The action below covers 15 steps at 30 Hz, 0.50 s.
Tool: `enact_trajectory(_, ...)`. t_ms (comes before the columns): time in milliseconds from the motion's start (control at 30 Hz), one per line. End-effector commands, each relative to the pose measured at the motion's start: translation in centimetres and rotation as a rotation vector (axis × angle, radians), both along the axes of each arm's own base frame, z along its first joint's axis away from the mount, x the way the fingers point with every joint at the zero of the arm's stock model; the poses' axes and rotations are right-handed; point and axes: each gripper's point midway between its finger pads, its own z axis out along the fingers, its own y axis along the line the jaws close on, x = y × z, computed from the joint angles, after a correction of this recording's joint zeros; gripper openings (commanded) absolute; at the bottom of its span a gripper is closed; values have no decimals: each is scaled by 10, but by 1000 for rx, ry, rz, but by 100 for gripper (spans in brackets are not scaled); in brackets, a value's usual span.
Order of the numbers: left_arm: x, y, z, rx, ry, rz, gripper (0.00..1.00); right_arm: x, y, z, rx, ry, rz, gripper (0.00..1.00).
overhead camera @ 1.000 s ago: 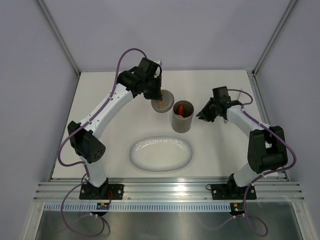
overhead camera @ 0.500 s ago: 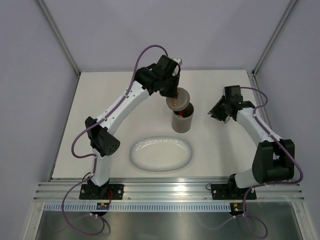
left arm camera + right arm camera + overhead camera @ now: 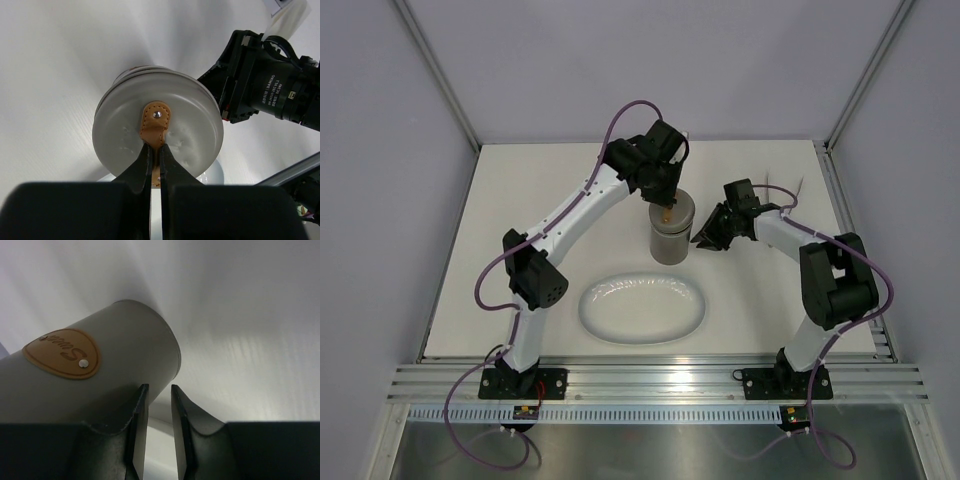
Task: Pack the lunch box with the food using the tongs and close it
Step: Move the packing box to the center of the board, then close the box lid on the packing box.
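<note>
Left gripper (image 3: 155,151): clamped on lid (image 3: 192,117) handle, lunch box (image 3: 670,243) directly beneath. Right gripper (image 3: 158,390): narrowly apart, empty, box wall alongside. Risk: tipping box by sideways nudge.

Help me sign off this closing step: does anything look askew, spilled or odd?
Nothing stands out. The round grey lid sits on the dark grey cylindrical lunch box, the left hand pinching its tan handle; whether it is fully seated cannot be told.
</note>
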Motion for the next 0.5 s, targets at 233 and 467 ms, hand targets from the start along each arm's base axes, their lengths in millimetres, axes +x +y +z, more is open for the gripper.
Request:
enact_trajectory(233,3,4,17,10,-59,-18,0,19,2,37,-11,-109,-5,32)
enact_trajectory(467,3,2,7,19,-32,-27,0,9,-13,39,-72,-117,-31,33)
